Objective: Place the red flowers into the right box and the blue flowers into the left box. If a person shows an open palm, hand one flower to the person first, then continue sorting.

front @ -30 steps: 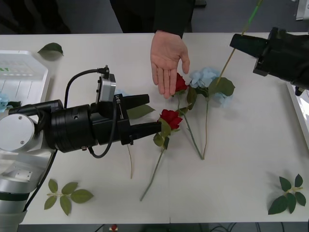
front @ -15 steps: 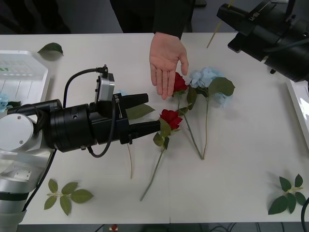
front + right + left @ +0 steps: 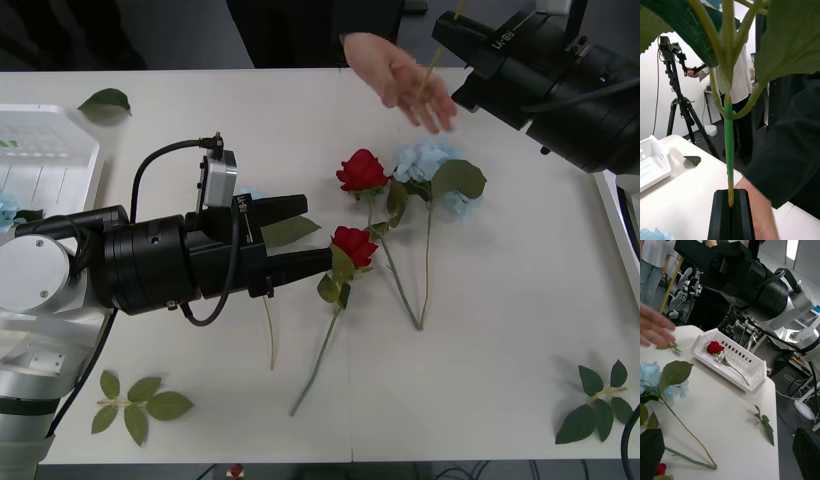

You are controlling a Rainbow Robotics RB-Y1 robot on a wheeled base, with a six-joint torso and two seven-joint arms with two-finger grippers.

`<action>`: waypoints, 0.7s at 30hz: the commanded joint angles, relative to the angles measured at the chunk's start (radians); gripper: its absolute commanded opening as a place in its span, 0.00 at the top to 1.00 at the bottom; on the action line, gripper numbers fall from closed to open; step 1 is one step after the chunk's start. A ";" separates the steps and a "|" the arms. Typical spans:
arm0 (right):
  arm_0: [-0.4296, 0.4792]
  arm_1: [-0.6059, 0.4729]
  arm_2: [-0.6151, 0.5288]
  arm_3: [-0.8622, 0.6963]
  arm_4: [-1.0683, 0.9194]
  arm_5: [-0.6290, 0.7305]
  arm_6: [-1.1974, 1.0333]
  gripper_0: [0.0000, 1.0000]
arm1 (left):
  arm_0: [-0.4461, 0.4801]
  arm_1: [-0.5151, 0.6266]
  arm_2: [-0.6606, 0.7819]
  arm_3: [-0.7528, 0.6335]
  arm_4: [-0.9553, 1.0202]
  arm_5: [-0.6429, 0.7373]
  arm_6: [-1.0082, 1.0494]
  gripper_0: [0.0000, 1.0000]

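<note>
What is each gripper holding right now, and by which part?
The right gripper pinches a flower stem partway up, near the person's hand. The left gripper is open and holds nothing.

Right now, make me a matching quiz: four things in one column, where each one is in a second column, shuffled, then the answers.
Things
1. right claw
2. left claw
3. hand
4. right box

Places or states
A. holds one red rose
B. open, beside a rose on the table
C. shut on a green stem
D. raised at the table's far edge, near the right claw

Pairs: 1-C, 2-B, 3-D, 4-A
</note>
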 commanded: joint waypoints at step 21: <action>-0.019 -0.012 -0.007 -0.015 -0.021 -0.009 0.041 0.16 | -0.011 0.019 0.023 -0.031 0.004 0.004 0.041 0.00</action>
